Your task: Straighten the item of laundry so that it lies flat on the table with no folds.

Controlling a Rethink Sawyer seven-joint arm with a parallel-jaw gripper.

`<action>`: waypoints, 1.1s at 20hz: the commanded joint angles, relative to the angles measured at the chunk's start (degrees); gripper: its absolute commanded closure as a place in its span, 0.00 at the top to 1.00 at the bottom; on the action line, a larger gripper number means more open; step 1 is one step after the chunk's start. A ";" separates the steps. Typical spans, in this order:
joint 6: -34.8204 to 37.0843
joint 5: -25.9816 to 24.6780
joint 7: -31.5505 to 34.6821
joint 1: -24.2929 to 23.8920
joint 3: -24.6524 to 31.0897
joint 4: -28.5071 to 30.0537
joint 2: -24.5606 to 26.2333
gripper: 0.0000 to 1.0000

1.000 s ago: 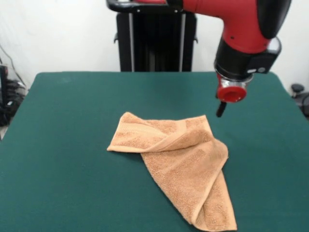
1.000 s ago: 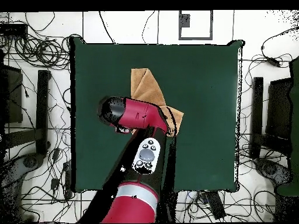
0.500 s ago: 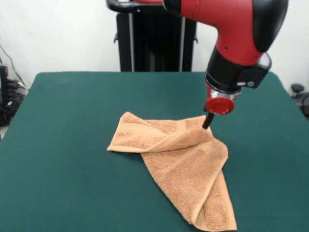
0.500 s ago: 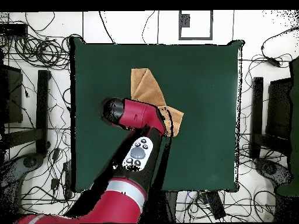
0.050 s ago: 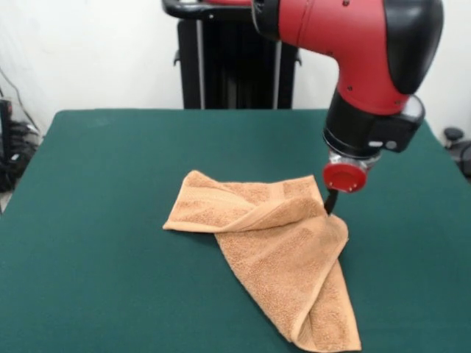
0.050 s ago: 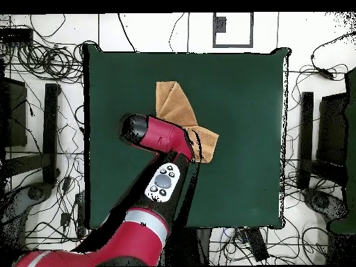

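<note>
The towel [image 5: 274, 250] lies folded over itself mid-worktop [image 5: 96, 257], the hand [image 5: 330, 202] low at its far-corner edge; grip width I cannot tell. Best pinch only the top layer, then draw outward

Folded tan towel [image 5: 276, 250] on green table [image 5: 96, 220]

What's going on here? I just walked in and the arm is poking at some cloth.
A red and black robot arm is working on an orange-tan towel lying on a green table. The towel is not flat: it is folded over itself into a rough triangle, with one end trailing toward the front edge. The gripper is down at the towel's right edge, by the fold. Whether it has hold of the cloth can't be made out.
</note>
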 commanded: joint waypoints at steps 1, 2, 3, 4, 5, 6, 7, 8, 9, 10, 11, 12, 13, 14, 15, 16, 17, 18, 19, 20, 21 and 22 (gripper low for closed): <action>-5.99 6.93 18.35 1.78 1.44 1.59 0.52 1.00; -6.49 7.63 18.29 1.85 1.55 1.87 0.45 1.00; -6.99 8.32 18.23 1.92 1.66 2.15 0.38 1.00; -7.31 9.06 18.30 1.95 1.73 2.31 0.19 1.00; -7.62 9.81 18.37 1.98 1.80 2.46 0.00 1.00; -7.35 10.52 18.21 1.89 2.05 2.78 -0.74 1.00; -7.04 11.00 17.97 1.83 2.21 3.03 -1.19 1.00; -6.62 11.49 17.68 1.80 2.37 3.13 -1.60 1.00; -6.49 11.73 17.44 1.96 2.12 3.08 -1.53 1.00; -6.91 12.00 16.97 2.02 2.14 3.07 -1.40 1.00; -7.32 12.19 16.79 2.25 1.96 2.94 -1.04 1.00; -7.73 12.38 16.62 2.48 1.78 2.81 -0.67 1.00; -7.79 12.47 16.45 2.73 1.41 2.68 -0.42 1.00; -7.85 12.60 16.36 2.86 1.30 2.68 -0.37 1.00; -7.92 12.73 16.27 2.99 1.19 2.68 -0.31 1.00; -8.32 12.82 16.10 3.06 1.05 2.67 -0.12 1.00; -8.40 12.91 15.95 3.14 0.92 2.71 -0.10 1.00; -8.58 13.02 15.93 3.24 0.73 2.66 0.06 1.00; -8.75 13.13 15.91 3.33 0.55 2.62 0.22 1.00; -8.84 13.29 16.05 3.50 0.34 2.43 0.45 1.00; -8.77 13.37 16.22 3.71 0.00 2.19 0.69 1.00; -8.90 13.23 16.30 4.04 -0.59 1.89 1.14 1.00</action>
